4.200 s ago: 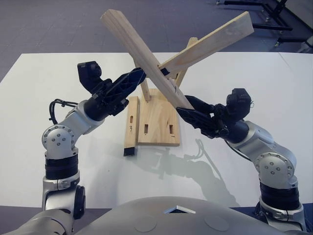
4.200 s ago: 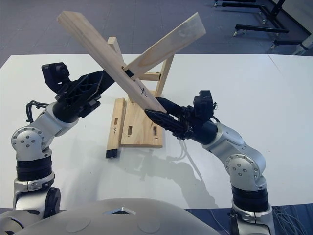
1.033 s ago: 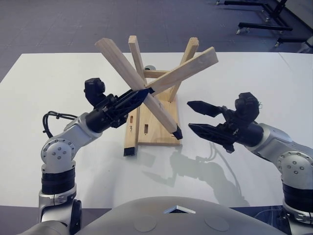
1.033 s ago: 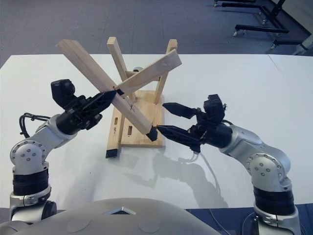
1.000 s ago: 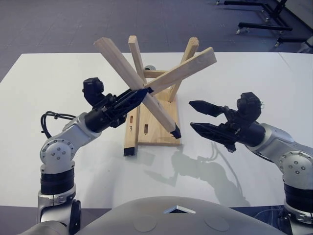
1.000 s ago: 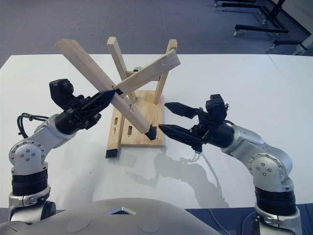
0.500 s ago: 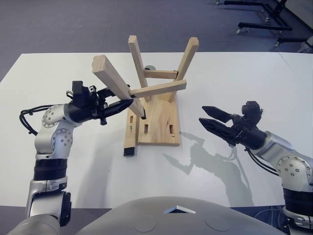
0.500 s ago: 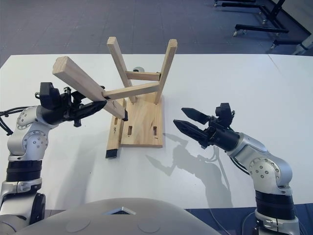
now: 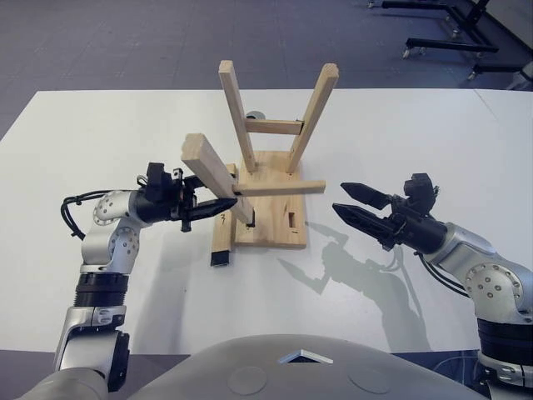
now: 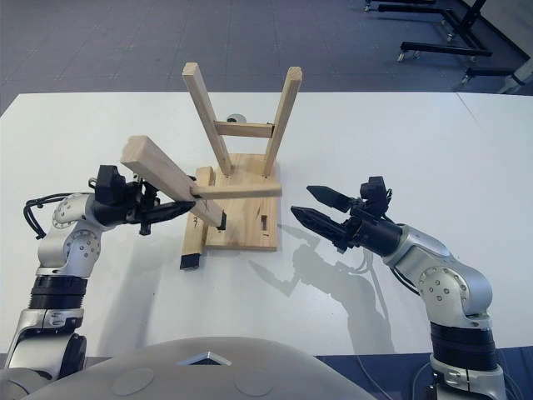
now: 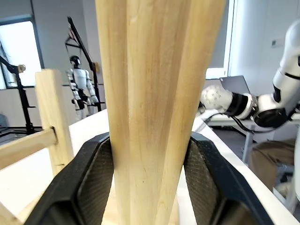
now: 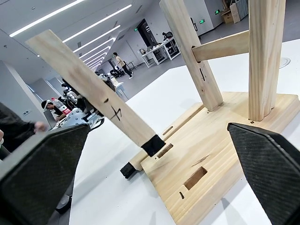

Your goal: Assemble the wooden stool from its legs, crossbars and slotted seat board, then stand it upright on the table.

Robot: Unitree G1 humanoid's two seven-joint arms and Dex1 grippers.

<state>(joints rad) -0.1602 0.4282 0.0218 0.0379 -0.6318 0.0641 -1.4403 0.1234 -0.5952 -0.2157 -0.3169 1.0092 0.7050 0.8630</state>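
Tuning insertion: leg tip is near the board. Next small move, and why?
Probably ease the black-tipped end of the leg down into the slot of the seat board beside it. The left gripper clamps the leg tilted, tip just by that slot; the right gripper is open, apart.

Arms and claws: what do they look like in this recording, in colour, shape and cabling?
The left arm and right arm are silver-grey, with round bolted joint housings and black bands. A black cable loops beside the left; a thin one runs under the right. The left claw and right claw are black, each with two long tapering fingers and finely textured pads.
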